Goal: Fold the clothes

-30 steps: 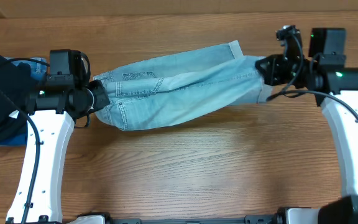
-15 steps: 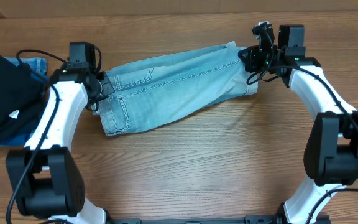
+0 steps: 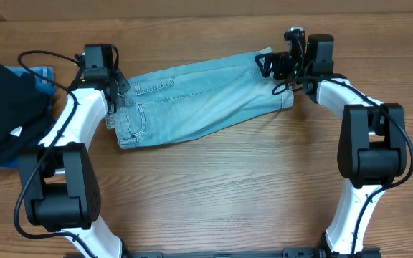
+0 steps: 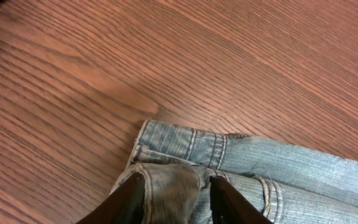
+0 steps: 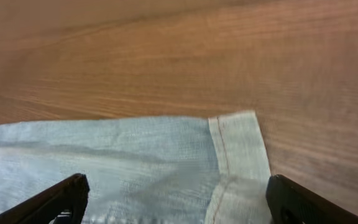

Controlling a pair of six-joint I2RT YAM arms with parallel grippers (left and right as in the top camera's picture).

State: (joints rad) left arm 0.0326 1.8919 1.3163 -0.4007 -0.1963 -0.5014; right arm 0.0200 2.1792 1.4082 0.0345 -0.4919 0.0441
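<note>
The clothes, pale blue denim shorts (image 3: 199,104), lie flat on the wooden table (image 3: 221,186), folded lengthwise. The waistband is at the left and the cuffed hems at the right. My left gripper (image 3: 118,97) sits at the waistband end. In the left wrist view its fingers (image 4: 129,199) stand a little apart around a raised fold of waistband (image 4: 169,186), with a narrow gap at the right finger. My right gripper (image 3: 265,64) is over the far cuff. In the right wrist view it (image 5: 178,183) is wide open, and the cuff (image 5: 238,143) lies flat below it.
A black garment (image 3: 2,107) with a small white tag lies at the table's left edge. Darker blue denim (image 3: 43,74) shows beneath it. Bare wood runs in front of the shorts, and the far table edge is just behind both grippers.
The shorts came down from hanging stretched between the arms and now lie flat, shifted toward the far edge. Both grippers have opened, the right one wide and the left only a little.
</note>
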